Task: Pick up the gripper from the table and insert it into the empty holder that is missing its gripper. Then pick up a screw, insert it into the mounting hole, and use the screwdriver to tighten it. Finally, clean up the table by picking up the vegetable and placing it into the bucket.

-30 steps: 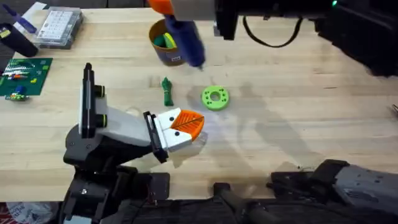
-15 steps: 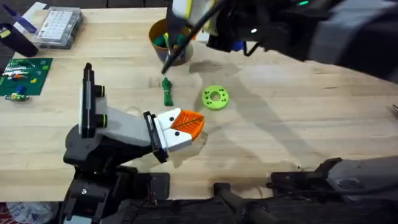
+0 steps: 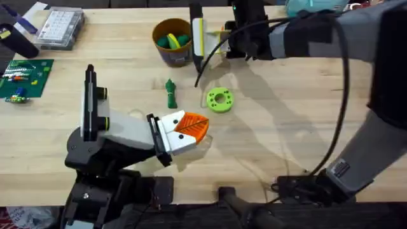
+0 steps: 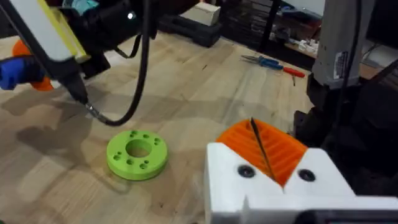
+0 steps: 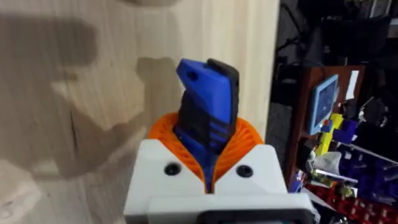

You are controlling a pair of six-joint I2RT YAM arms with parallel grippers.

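The orange ribbed gripper (image 3: 189, 127) on its white block sits at the front end of the white holder (image 3: 130, 130), low over the table. This left gripper (image 4: 264, 149) is shut with nothing between its pads. The right arm (image 3: 299, 35) reaches across the far side to just right of the bucket (image 3: 170, 58). Its right gripper (image 5: 206, 146) is shut on the blue screwdriver (image 5: 208, 102), whose blue end also shows in the left wrist view (image 4: 12, 71). The dark green vegetable (image 3: 170, 93) lies on the table between bucket and holder.
A lime-green ring (image 3: 220, 100) lies right of the vegetable. The bucket holds green and yellow pieces. A clear parts box (image 3: 60, 27) and a green circuit board (image 3: 22, 77) sit at the far left. A black cable (image 3: 210, 60) hangs off the right arm above the ring.
The right arm, blurred and close over the bucket before, has swung out and stretched along the far side with the screwdriver. The left arm, vegetable and ring have not moved.
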